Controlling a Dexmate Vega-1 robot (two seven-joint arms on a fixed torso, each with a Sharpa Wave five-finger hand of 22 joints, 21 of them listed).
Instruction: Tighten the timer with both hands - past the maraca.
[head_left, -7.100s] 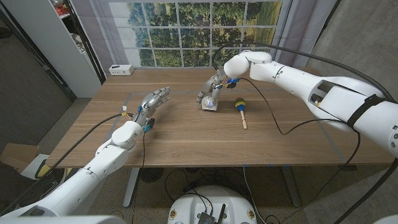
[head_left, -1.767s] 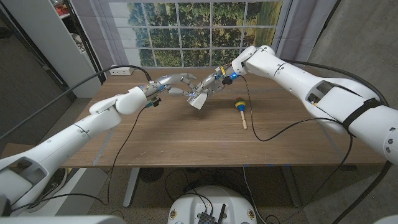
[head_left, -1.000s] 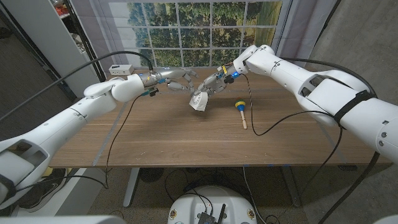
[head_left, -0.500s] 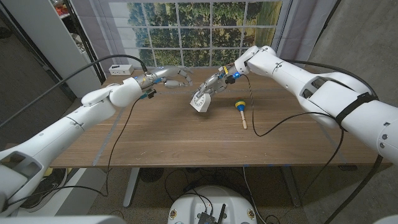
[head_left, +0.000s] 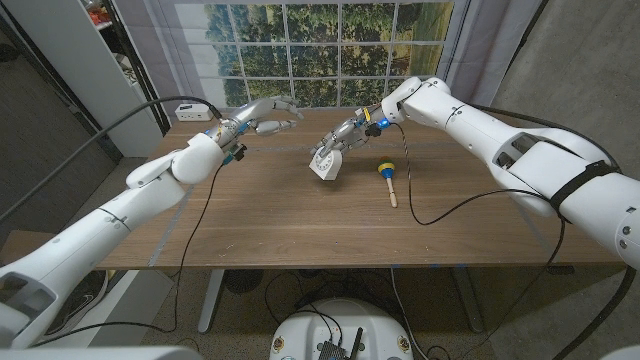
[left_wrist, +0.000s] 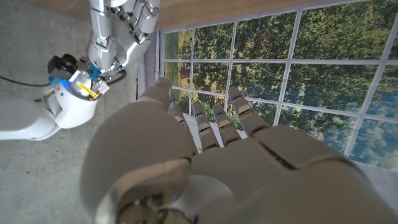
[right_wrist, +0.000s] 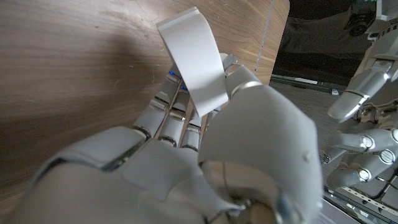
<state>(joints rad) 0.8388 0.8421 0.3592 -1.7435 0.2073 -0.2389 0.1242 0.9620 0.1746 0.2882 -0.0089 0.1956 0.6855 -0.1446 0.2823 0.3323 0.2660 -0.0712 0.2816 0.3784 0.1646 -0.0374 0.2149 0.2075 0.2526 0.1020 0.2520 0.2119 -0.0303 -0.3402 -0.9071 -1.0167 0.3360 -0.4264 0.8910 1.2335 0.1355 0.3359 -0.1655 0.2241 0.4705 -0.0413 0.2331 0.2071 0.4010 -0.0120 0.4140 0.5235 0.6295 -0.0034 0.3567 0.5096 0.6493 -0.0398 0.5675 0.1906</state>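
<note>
- Wooden table (head_left: 300, 220) is filling the middle of a room backed by a gridded window (head_left: 330, 45) looking onto green trees, with a grey curtain at the right and a white power strip (head_left: 192, 112) sitting at the far left edge of the tabletop.
- Right hand (head_left: 338, 143) is gripping the white timer (head_left: 324, 165) from above, fingers wrapped around its upper part; the timer is tilting, its dial facing the camera, over the middle of the table, and whether its lower edge is touching the wood cannot be told.
- Seen from the right wrist, the timer's (right_wrist: 193, 59) white casing is sticking out past the curled fingers (right_wrist: 239, 84).
- Left hand (head_left: 262, 113) is hanging in the air well apart from the timer, holding nothing, its fingers loosely spread and bent.
- Maraca (head_left: 386, 179), with its yellow-and-blue head and wooden handle, is lying on the table just right of the timer.
- Compared with half a second earlier, the left hand is sitting farther from the timer and the gap between the two hands is looking wider; the maraca is lying in the same spot.
</note>
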